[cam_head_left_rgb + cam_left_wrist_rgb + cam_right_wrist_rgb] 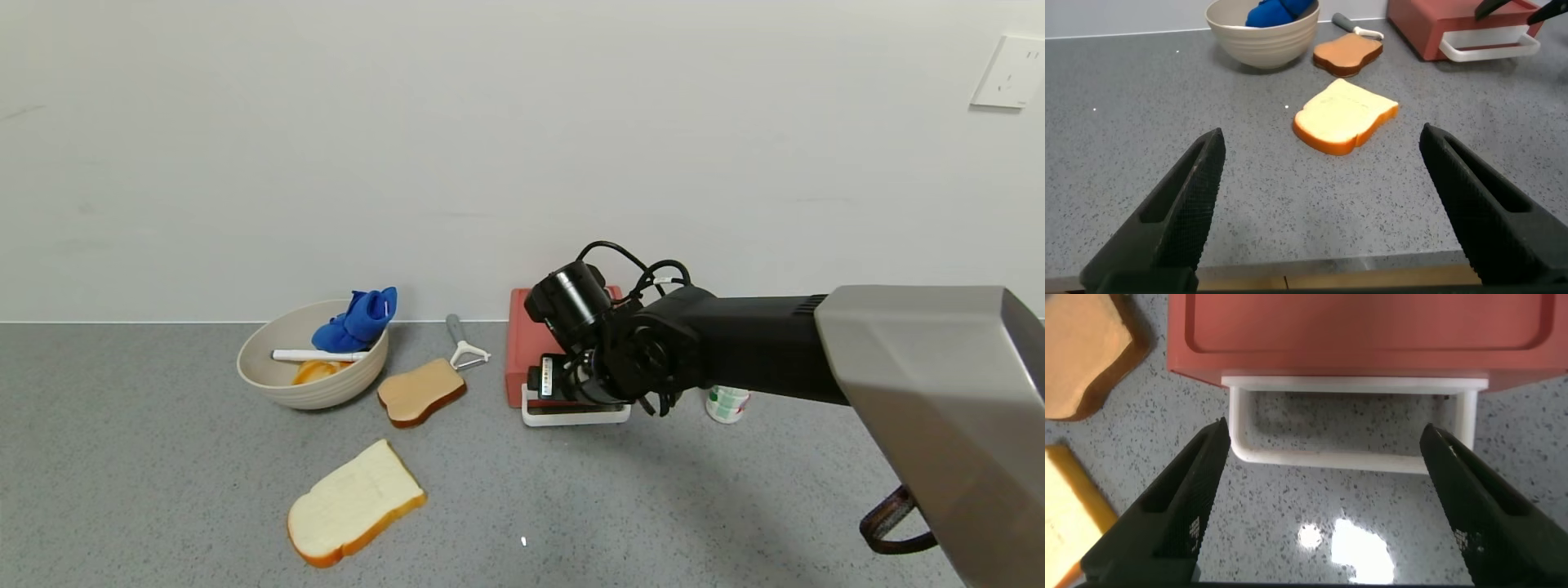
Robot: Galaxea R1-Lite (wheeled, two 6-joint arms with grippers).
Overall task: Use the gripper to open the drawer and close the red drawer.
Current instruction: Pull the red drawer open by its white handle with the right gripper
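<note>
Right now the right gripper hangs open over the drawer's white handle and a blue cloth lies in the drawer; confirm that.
Wrong about the blue cloth: the head view shows it in the beige bowl. The right gripper does hang open over the drawer's white handle.

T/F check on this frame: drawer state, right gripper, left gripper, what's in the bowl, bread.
1. The right gripper is open, above the white handle of the red drawer. True.
2. The right gripper is clamped on the handle. False: its jaws stand wide, and no contact shows.
3. The drawer's tray is pulled far out. False: the white front sits flush against the red body.
4. The left gripper is open over bare countertop, with the white bread slice ahead of it. True.
5. The bowl is empty. False: it holds a blue cloth, a white pen-like stick and something orange.
</note>
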